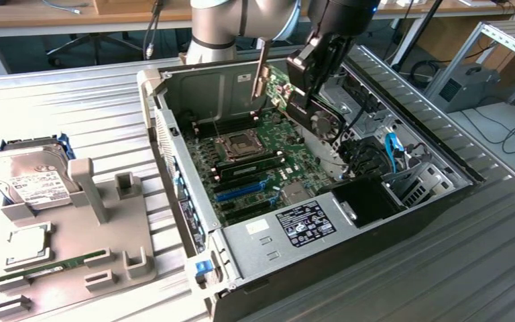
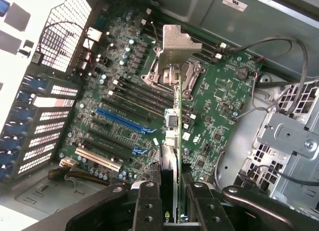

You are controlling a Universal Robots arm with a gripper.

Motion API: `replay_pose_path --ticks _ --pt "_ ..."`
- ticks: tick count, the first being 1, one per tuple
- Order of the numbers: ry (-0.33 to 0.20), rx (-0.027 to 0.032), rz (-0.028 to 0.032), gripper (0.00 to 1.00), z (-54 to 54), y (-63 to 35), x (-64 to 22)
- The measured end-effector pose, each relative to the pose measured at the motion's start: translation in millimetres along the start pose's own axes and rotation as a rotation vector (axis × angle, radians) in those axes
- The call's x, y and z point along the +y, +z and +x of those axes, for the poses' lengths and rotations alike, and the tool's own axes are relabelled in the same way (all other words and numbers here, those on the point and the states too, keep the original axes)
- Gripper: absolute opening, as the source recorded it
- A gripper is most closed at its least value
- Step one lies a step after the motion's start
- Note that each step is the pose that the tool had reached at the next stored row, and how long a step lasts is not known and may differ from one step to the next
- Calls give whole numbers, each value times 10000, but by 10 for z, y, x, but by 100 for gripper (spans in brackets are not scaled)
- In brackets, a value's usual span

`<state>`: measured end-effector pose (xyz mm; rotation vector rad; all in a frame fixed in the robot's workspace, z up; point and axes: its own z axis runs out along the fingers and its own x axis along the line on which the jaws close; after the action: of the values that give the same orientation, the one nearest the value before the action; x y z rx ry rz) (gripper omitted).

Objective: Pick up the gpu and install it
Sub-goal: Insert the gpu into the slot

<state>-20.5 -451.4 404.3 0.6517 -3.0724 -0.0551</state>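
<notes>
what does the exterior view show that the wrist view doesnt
Exterior view: the hard drive and memory stick on the grey fixture at the exterior view's left, outside the computer case, plus the arm.
Wrist view: the gpu edge-on, clamped in the gripper, its silver bracket in front of the CPU socket.
Shared: the held gpu, the motherboard and the blue slot.

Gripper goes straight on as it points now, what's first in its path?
Probably the green motherboard, around the black slots beside its silver CPU socket. The gripper holds the green gpu card, which would likely touch before the gripper does. Depth unclear.
</notes>
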Motion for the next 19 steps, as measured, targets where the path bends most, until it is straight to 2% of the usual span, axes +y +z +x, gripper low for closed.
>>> replay_pose_path --ticks 19 --pt "-318 11 -3 26 0 0 0"
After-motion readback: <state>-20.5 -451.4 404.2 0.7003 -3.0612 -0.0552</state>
